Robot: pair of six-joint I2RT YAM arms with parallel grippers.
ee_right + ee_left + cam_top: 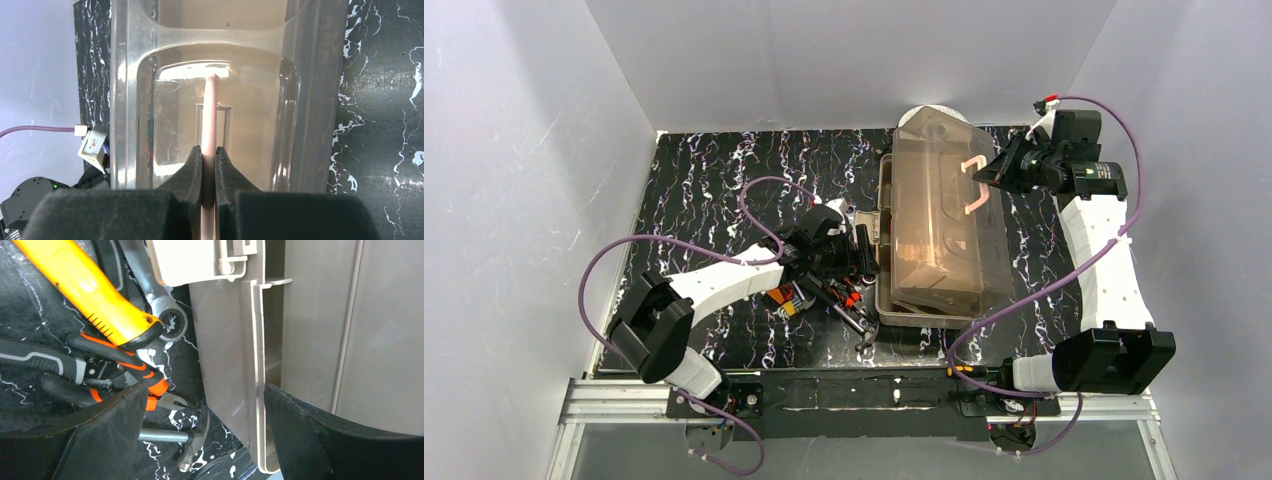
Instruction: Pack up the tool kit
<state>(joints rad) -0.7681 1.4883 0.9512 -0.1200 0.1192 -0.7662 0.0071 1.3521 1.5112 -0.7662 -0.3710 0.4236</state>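
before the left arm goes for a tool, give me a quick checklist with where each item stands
1. Right gripper shut on the lid handle: ok.
2. Lid held raised: ok.
3. Left gripper open: ok, but it straddles the toolbox wall, not a tool.
4. Hammer, pliers and wrench packed: not ok, all lie on the table beside the toolbox.
5. Room inside the toolbox: cannot tell.

the hammer shaft is partly hidden behind the left fingers.
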